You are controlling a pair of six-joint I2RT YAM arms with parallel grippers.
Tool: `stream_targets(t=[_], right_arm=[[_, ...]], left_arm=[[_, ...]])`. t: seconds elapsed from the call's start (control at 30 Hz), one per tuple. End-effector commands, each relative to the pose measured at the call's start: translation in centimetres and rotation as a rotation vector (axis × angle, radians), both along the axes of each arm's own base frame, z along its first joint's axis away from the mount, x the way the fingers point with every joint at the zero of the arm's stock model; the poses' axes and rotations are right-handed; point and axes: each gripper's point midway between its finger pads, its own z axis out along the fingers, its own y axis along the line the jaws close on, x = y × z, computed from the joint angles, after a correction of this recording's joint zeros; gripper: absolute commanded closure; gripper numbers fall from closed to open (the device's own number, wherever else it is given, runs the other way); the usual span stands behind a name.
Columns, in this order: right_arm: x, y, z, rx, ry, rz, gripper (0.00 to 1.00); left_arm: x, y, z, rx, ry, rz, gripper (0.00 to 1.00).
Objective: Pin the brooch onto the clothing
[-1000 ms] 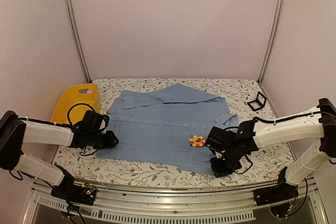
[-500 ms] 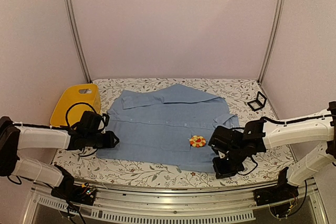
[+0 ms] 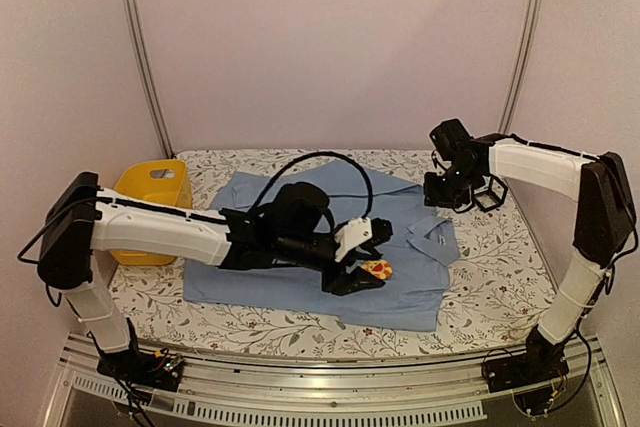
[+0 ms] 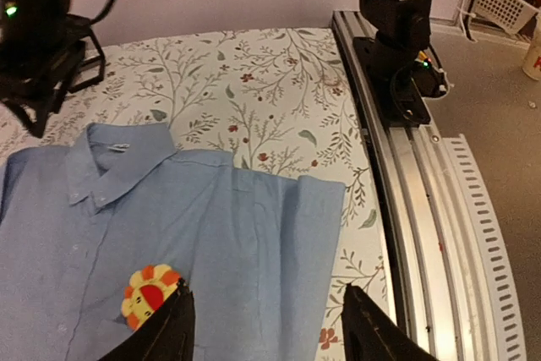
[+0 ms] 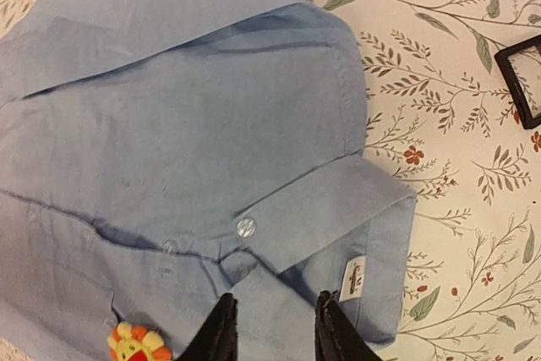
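— Two hands, and neither was holding anything, am I right?

— Right. Your left hand had its fingers wide apart over the clothing, with nothing between them. The brooch lay on the front of the clothing, just beside the left-side finger, at the lower left of the left wrist view. Your right hand was a little apart and empty over the collar, at the lower middle of its own view.

— So what could have gone wrong?

— I could not tell whether the pin had gone through the cloth or the brooch merely rested on it. If it only rested, I judge that a brush from that near finger as you drew the hand off would have knocked it loose or dragged it across the fabric.

— And the clothing itself?

— It was loose cloth on the desk. A finger catching a fold could have pulled the whole front and tipped the brooch with it.

— Anything on the right?

— The small black frame sat at the right edge of the right wrist view, apart from the collar. A wide swing of your arm there might have clipped it.
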Motion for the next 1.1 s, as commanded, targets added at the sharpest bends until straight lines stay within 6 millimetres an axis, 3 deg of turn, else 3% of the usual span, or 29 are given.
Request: stream_targets(t=[0.0, 0.07, 0.27, 0.43, 0.53, 0.6, 0.63, 0.77, 0.83, 1.07], right_arm=[[6.8, -2.6, -2.3, -0.160, -0.064, 0.066, 0.60], [9.0, -4.1, -4.0, -0.192, -0.046, 0.056, 0.56], [13.8, -3.8, -7.2, -0.164, -0.070, 0.121, 0.49], [14.4, -3.8, -12.3, -0.174, 0.024, 0.132, 0.50], [14.1, -3.9, -14.4, -0.173, 0.062, 0.125, 0.55], [14.0, -3.1, -14.9, -0.133, 0.075, 0.142, 0.67], [14.0, -2.9, -15.0, -0.124, 0.075, 0.147, 0.74], [15.6, -3.8, -14.1, -0.155, 0.027, 0.108, 0.98], [16.6, -4.0, -13.5, -0.127, -0.003, 0.102, 1.00], [19.2, -2.8, -11.7, -0.009, -0.082, 0.110, 1.00]], left_arm=[[-5.5, -3.6, -7.0, 0.214, -0.122, -0.293, 0.38], [-6.0, -5.2, -8.2, 0.234, -0.190, -0.303, 0.37], [-4.9, -7.5, -8.8, 0.212, -0.271, -0.246, 0.37], [-5.2, -8.1, -12.7, 0.298, -0.292, -0.244, 0.39], [-5.5, -8.5, -14.0, 0.326, -0.311, -0.245, 0.41], [-5.9, -8.8, -13.7, 0.309, -0.301, -0.274, 0.44], [-6.1, -9.0, -13.6, 0.302, -0.300, -0.284, 0.50], [-6.7, -8.3, -14.3, 0.328, -0.265, -0.317, 0.85], [-7.0, -8.1, -14.5, 0.324, -0.240, -0.332, 0.99], [-7.9, -8.2, -14.5, 0.305, -0.214, -0.395, 1.00]])
